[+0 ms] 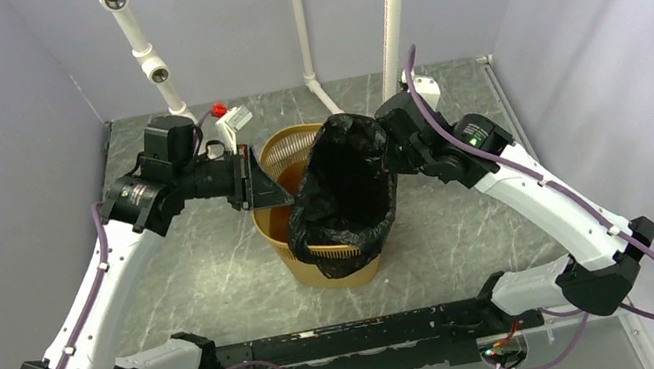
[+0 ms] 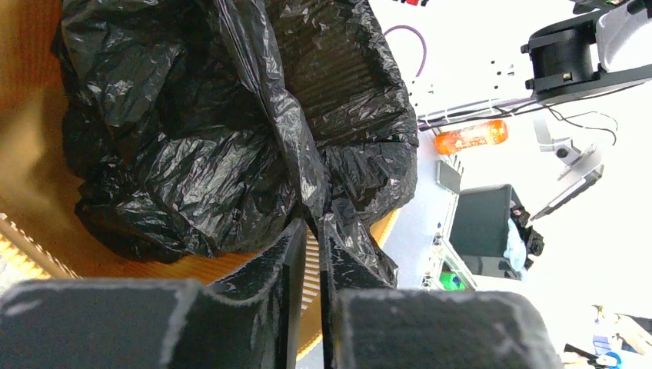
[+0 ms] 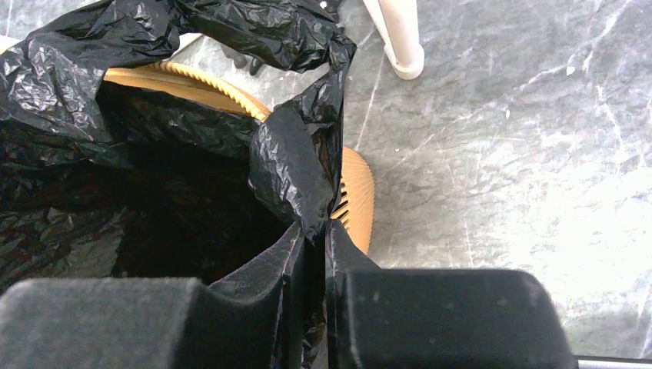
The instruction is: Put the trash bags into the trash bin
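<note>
Trash bag fold inside right claw

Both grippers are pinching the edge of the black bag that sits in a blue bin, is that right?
Not quite. The bin is yellow-orange, not blue; the top external view shows it. The rest stands: the left gripper and the right gripper each pinch the edge of the black bag that sits in it.

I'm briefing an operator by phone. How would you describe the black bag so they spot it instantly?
On the grey marbled tabletop, find the yellow-orange slatted plastic bin in the middle. The thin, crinkled, glossy black plastic bag stands open over its right side. Unlike the rigid left claw and right claw gripping it, it is shiny and wrinkled.
</note>
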`<state>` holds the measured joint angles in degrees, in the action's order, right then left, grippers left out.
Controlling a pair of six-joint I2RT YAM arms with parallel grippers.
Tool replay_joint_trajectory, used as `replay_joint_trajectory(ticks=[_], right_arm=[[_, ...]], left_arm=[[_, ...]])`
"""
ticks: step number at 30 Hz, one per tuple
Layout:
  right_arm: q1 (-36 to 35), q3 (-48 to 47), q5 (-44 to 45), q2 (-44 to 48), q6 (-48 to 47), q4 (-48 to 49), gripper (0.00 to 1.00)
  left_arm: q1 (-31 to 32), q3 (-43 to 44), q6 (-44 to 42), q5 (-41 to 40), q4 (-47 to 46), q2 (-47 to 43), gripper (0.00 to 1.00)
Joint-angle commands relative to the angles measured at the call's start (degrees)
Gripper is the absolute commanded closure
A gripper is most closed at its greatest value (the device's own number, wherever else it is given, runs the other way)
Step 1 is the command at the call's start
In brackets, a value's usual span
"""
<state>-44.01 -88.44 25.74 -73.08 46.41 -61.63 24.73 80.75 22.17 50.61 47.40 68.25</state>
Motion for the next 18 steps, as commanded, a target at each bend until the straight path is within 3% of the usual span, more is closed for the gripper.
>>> replay_joint_trajectory(ticks=[1,7,8,10,12,14,18], right_arm=[[1.38,0.67,-1.17,2.83,-0.61,6.17,1.0],[2.38,2.75,-2.39,3.95,-0.76,7.45,1.0],[2.54,3.01,-2.56,4.17,-0.79,7.68,1.0],[2.68,3.23,-2.75,4.3,-0.88,7.84,1.0],[2.74,3.19,-2.94,4.14,-0.95,7.63,1.0],[2.83,3.32,-3.44,4.17,-1.17,7.72,1.0],[3.03,3.79,-3.97,4.25,-1.24,7.92,1.0]], left_arm=[[0.14,0.39,0.37,0.78,-2.66,0.42,0.86],[0.14,3.21,-4.19,-4.35,5.25,1.12,0.91],[0.14,2.8,-3.41,-4.18,4.48,0.98,0.86],[0.14,1.9,-1.13,-3.94,2.05,0.57,0.59],[0.07,0.8,1.33,-2.23,-1.43,-0.23,0.41],[-0.26,-1.38,4.26,-0.63,-6.72,-1.47,0.35],[-4.71,-5.99,9.39,6.27,-13.29,-4.29,0.34]])
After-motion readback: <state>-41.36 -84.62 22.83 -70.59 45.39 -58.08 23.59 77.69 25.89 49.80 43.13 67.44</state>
